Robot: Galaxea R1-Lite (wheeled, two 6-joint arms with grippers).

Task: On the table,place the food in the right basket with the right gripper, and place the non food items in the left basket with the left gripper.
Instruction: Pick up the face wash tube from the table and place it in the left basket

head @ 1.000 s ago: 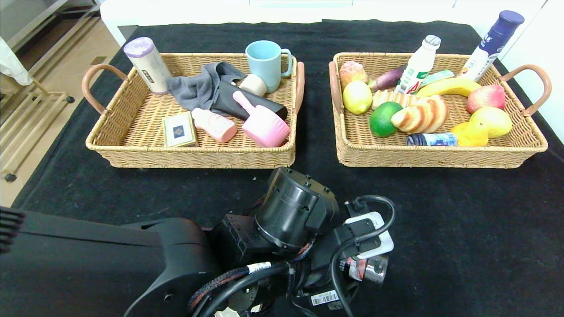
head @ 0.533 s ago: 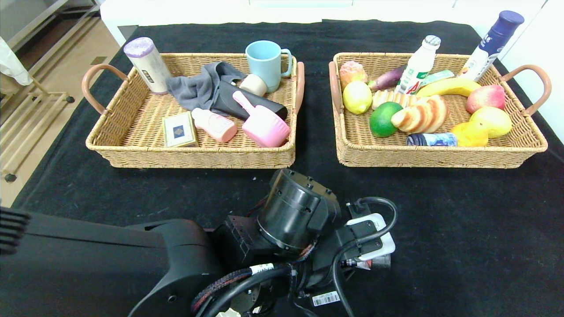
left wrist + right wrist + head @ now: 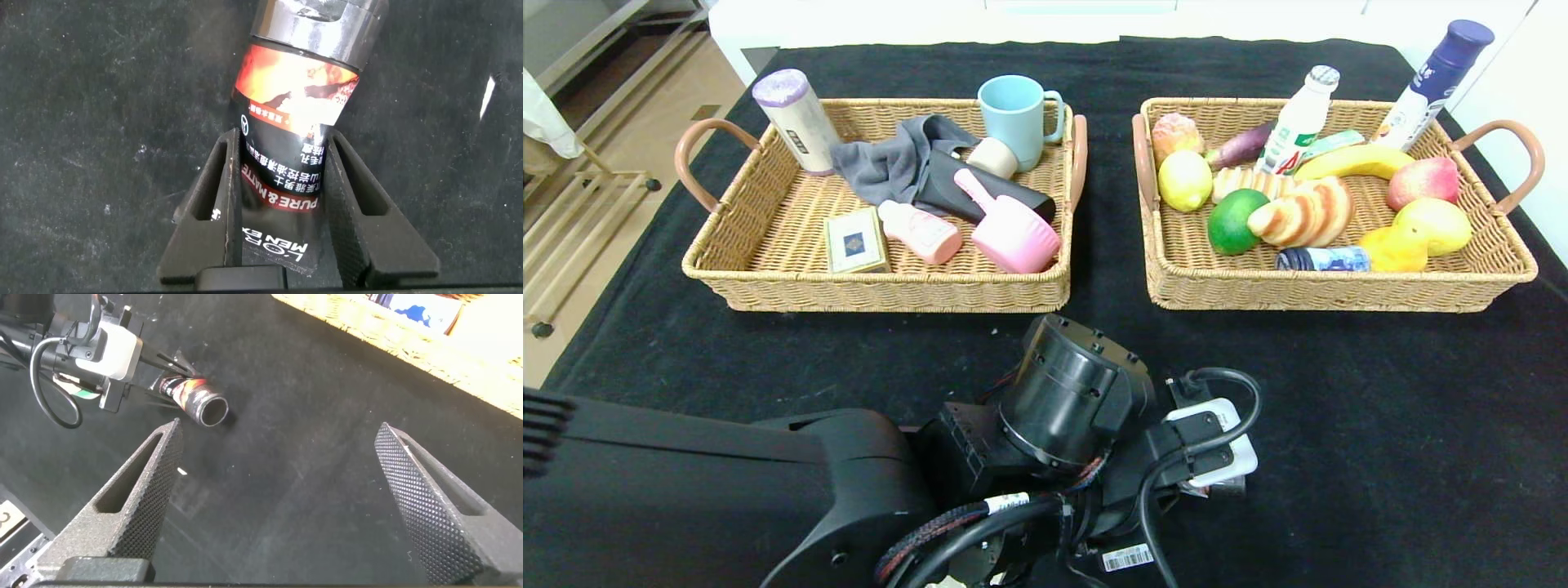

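A black tube (image 3: 288,98) with a red label and a silver cap lies on the black table near the front edge. My left gripper (image 3: 283,137) is shut on it, one finger against each side of the tube's body. In the head view the left wrist (image 3: 1070,400) covers the gripper, and only the tube's cap end (image 3: 1230,488) peeks out. My right gripper (image 3: 279,433) hangs open above bare cloth, with nothing between its fingers. From there the tube (image 3: 196,400) lies farther off, in the left gripper. The left basket (image 3: 890,292) and right basket (image 3: 1339,300) stand at the back.
The left basket holds a blue mug (image 3: 1015,118), a grey cloth (image 3: 890,163), a pink scoop (image 3: 1013,229) and other non-food items. The right basket holds fruit, bread (image 3: 1303,214) and bottles. A dark-capped bottle (image 3: 1437,77) leans at its far right corner.
The left gripper's fingers have closed in on the tube. The wrist has stayed at about the same height, but less of the silver cap shows in the head view.
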